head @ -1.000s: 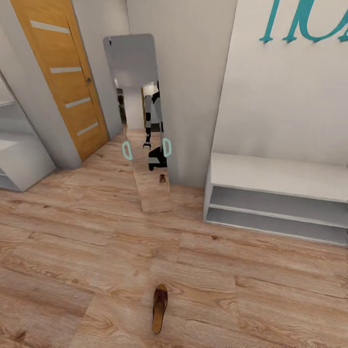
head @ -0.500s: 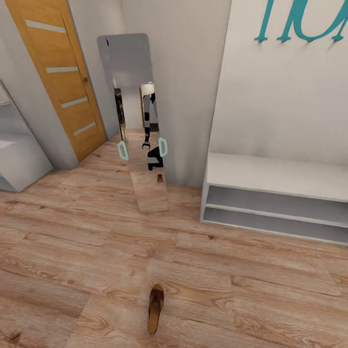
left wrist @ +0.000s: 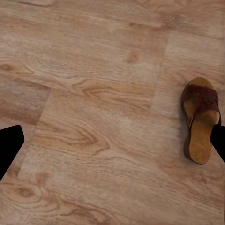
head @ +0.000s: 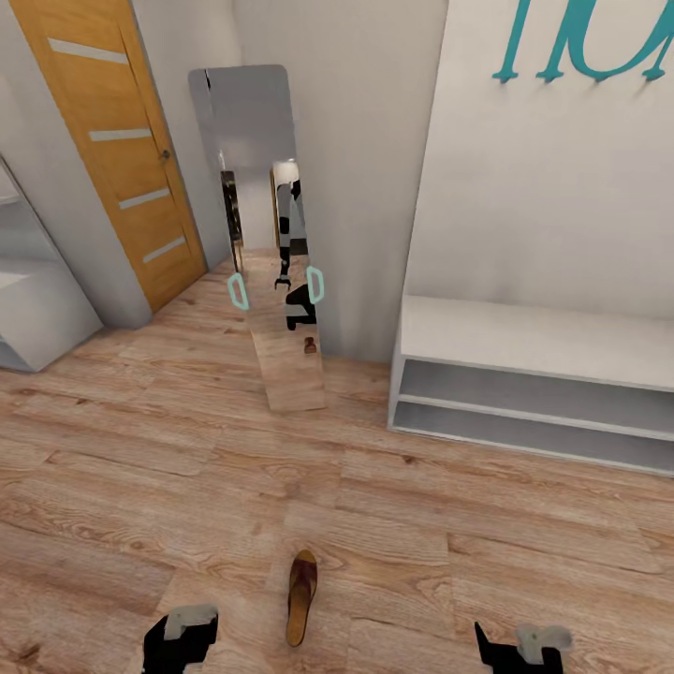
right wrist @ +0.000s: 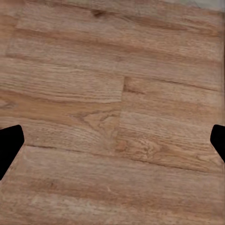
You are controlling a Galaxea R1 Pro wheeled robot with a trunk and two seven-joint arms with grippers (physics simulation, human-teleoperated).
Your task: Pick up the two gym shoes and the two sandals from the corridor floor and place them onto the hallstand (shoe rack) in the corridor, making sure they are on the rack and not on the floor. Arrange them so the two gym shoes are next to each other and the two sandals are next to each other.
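Note:
One brown sandal (head: 301, 596) lies flat on the wood-plank corridor floor (head: 140, 468), near the bottom middle of the head view. In the left wrist view, the same sandal (left wrist: 201, 120) rests beside one dark fingertip (left wrist: 218, 142). My left gripper (left wrist: 112, 145) hovers open over the floor, just left of the sandal, and my left gripper (head: 180, 637) holds nothing. My right gripper (right wrist: 112, 140) is open above bare planks, right of the sandal (head: 522, 646). The pale hallstand (head: 524, 342) stands against the right wall with its shelves bare. The gym shoes and the second sandal are out of view.
A tall mirror (head: 267, 234) leans in the corner ahead, reflecting the robot and the sandal. An orange door (head: 122, 150) is at the left, beside a grey-white unit (head: 37, 309). Teal lettering (head: 590, 37) hangs above the hallstand.
Both arms have risen into the bottom of the head view, one on each side of the sandal. Before that, the camera shifted slightly; the sandal has not moved.

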